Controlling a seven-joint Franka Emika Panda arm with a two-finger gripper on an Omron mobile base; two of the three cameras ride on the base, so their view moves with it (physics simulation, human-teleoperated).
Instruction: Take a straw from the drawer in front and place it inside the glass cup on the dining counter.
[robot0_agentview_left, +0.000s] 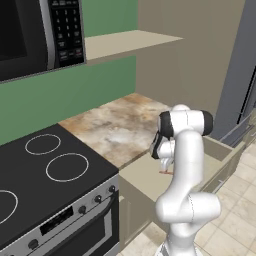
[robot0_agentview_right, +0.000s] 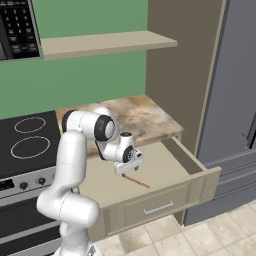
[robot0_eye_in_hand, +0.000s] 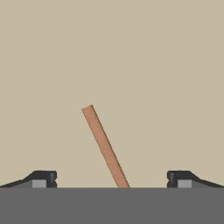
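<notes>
We see the straw (robot0_eye_in_hand: 105, 146) lying flat on the cream floor of the open drawer (robot0_agentview_right: 165, 172). In the hand view it runs from about the centre of the picture down toward 6 o'clock, leaning slightly to 5 o'clock, and its lower end passes out of sight at the bottom edge. It lies between the two dark fingertips (robot0_eye_in_hand: 41, 178) of the pincer (robot0_eye_in_hand: 111, 179), which stand wide apart at 8 and 4 o'clock; neither tip touches it. That spread is plain here, while the two base views do not let us judge it.

The right base view gives what the hand view lacks: the straw (robot0_agentview_right: 136, 181) as a thin reddish line on the drawer floor, just below and to the 5 o'clock side of the pincer (robot0_agentview_right: 126, 171), which points down into the drawer close above it. The drawer's front panel with its handle faces 6 o'clock.

In the left base view the arm's white links cover most of the drawer (robot0_agentview_left: 220, 150); we catch only a small reddish trace of the straw (robot0_agentview_left: 165, 172) under the pincer (robot0_agentview_left: 163, 162).

Around the drawer we see a marbled table (robot0_agentview_right: 145, 117) behind it, a black cooktop (robot0_agentview_left: 45, 165) at 9 o'clock, a microwave (robot0_agentview_left: 35, 35) above, and a beige shelf (robot0_agentview_right: 105, 44) on the green wall.
</notes>
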